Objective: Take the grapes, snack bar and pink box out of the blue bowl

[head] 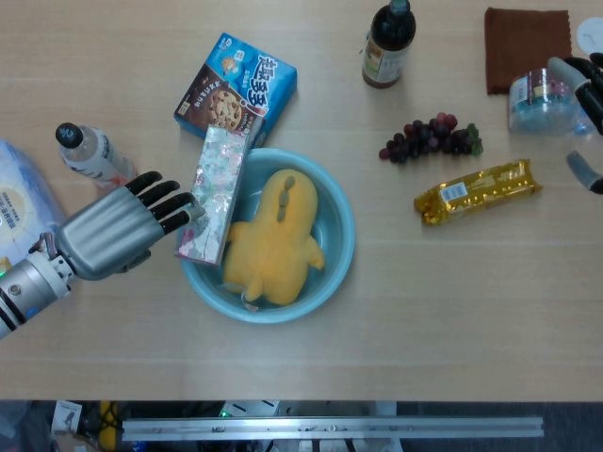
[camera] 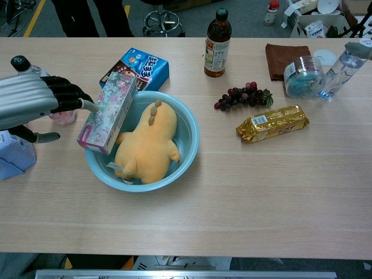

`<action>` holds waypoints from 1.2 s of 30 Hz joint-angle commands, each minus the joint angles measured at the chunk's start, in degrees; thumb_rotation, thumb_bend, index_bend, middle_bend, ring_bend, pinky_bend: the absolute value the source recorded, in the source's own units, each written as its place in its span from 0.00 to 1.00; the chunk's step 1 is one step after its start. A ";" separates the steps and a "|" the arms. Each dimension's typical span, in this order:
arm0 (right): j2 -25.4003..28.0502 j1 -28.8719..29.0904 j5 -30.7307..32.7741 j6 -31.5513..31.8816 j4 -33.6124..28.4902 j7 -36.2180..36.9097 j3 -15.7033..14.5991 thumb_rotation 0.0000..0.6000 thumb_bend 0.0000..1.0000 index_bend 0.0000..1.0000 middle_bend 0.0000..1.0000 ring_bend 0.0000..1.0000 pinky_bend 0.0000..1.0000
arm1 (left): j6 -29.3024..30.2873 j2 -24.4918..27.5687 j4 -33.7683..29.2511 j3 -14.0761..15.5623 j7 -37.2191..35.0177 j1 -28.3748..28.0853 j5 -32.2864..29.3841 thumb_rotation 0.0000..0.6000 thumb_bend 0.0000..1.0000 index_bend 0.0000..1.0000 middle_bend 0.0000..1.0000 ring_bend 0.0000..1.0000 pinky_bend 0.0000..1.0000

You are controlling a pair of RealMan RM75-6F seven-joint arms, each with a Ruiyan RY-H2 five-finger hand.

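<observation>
The pink floral box leans on the left rim of the blue bowl. My left hand is beside the box on its left, fingers apart, fingertips at or touching the box's side; nothing is gripped. A yellow plush toy fills the bowl. The grapes and the gold-wrapped snack bar lie on the table right of the bowl. My right hand shows at the right edge, fingers spread, empty.
A blue cookie box lies behind the bowl. A clear bottle and a blue-white pack stand near my left hand. A dark bottle, brown cloth and a clear jar sit at the back right.
</observation>
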 commanded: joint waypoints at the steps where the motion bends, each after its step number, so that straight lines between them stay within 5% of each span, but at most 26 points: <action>1: 0.01 -0.12 0.12 -0.19 -0.08 -0.06 0.09 1.00 0.29 0.00 0.13 0.09 0.32 | 1.20 -1.64 2.97 1.10 -1.22 -0.88 1.18 1.00 0.30 0.16 0.18 0.16 0.20; 10: 0.19 -0.57 0.98 -0.89 -0.61 -0.74 0.46 1.00 0.29 0.00 0.13 0.09 0.32 | 5.49 -6.92 10.72 3.26 -5.18 -2.73 4.12 1.00 0.30 0.16 0.18 0.16 0.20; 36: 1.34 -3.36 -0.16 -0.69 1.34 3.59 0.66 1.00 0.29 0.00 0.14 0.09 0.32 | 1.28 -10.75 2.77 2.91 -6.33 -7.97 -2.46 1.00 0.30 0.14 0.17 0.15 0.20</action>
